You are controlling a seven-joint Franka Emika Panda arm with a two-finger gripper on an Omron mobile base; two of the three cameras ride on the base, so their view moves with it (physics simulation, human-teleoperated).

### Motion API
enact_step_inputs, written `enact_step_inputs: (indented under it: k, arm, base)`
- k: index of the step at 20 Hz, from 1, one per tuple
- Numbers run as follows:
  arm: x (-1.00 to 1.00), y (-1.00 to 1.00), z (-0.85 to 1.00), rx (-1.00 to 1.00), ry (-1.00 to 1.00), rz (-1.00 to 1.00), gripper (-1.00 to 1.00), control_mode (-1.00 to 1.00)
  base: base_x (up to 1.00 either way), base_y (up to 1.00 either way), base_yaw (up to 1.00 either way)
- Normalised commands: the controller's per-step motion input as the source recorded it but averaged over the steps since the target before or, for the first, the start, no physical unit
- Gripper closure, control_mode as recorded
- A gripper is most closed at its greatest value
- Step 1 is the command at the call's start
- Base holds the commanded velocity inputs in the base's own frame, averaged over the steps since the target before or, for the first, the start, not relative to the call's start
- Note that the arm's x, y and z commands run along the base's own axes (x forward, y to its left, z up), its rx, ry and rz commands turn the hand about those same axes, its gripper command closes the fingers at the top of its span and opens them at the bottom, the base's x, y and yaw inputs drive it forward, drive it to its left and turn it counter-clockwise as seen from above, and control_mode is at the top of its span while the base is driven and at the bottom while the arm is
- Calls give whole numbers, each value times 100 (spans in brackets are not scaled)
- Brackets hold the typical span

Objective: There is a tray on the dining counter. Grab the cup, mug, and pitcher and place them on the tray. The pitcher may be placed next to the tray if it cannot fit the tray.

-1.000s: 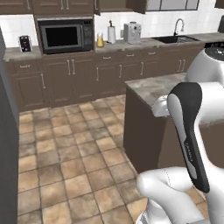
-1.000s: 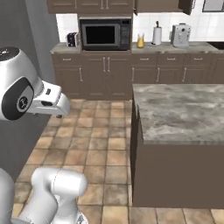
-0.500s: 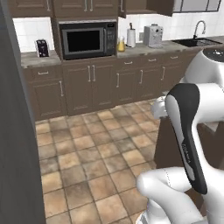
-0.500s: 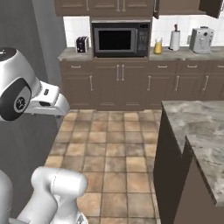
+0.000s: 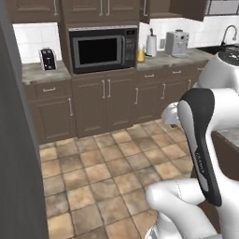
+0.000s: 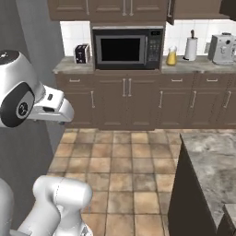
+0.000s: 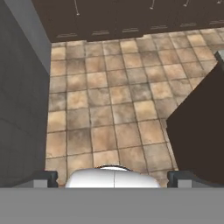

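The pitcher (image 5: 141, 55) (image 6: 171, 56), clear glass with an amber lower body, stands on the back worktop just right of the microwave. A corner of the dining counter (image 6: 209, 161) (image 5: 229, 137) shows at the right, and its dark front panel (image 7: 197, 127) appears in the hand view. My gripper (image 7: 113, 178) hangs open over the tiled floor, fingertips (image 7: 43, 178) wide apart with nothing between them. Tray, cup and mug are out of view.
Along the back wall sit a built-in microwave (image 6: 128, 48), a toaster (image 6: 81, 53), a white paper-towel roll (image 6: 191, 48) and a coffee machine (image 6: 222, 48). A tall grey appliance side (image 5: 18, 154) bounds the left. Tiled floor (image 6: 120, 161) lies between.
The whole picture has shifted: the base has turned and driven, so the back cabinets look nearer and the dining counter has slid to the right edge. The gripper stays open.
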Motion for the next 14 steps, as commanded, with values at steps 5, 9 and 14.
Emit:
enact_step_inputs:
  k: [5,9,14]
  arm:
    - [0,0,0,0,0,0,-100,100]
    - [0,0,0,0,0,0,-100,100]
    - [0,0,0,0,0,0,-100,100]
  base:
    - [100,61,0]
    - [100,50,0]
    - [100,47,0]
